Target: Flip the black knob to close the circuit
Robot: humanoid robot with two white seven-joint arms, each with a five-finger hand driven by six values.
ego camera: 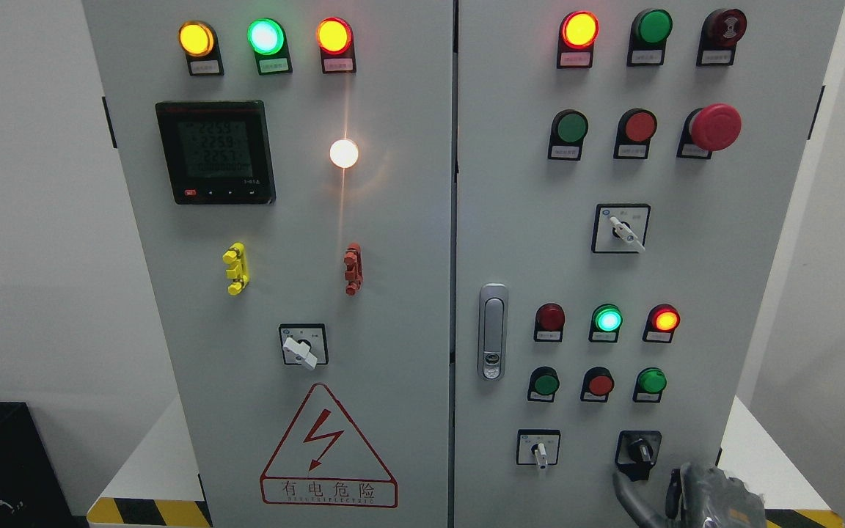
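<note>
The black knob (639, 449) sits low on the right door of the big grey cabinet (393, 242), close to the bottom right corner. Its small handle tilts a bit to the upper left. Right under it is the right hand (675, 495), dark and shiny, coming up from the bottom edge. One long finger (626, 490) reaches up and its tip is just below the knob's black plate; I cannot tell if it touches. The hand is loose and holds nothing.

To the left of the black knob is a white switch (539, 449) pointing down. Above them are three small buttons, green, red and green, and over those three little lamps, with the green lamp (607, 320) and the orange lamp (664, 320) glowing. Higher up is a big red mushroom button (714, 127).

A silver door handle (493, 331) is by the gap between the doors. The left door has a dark screen (215, 152), a bright white light (344, 153) and a red lightning warning sign (328, 447).
</note>
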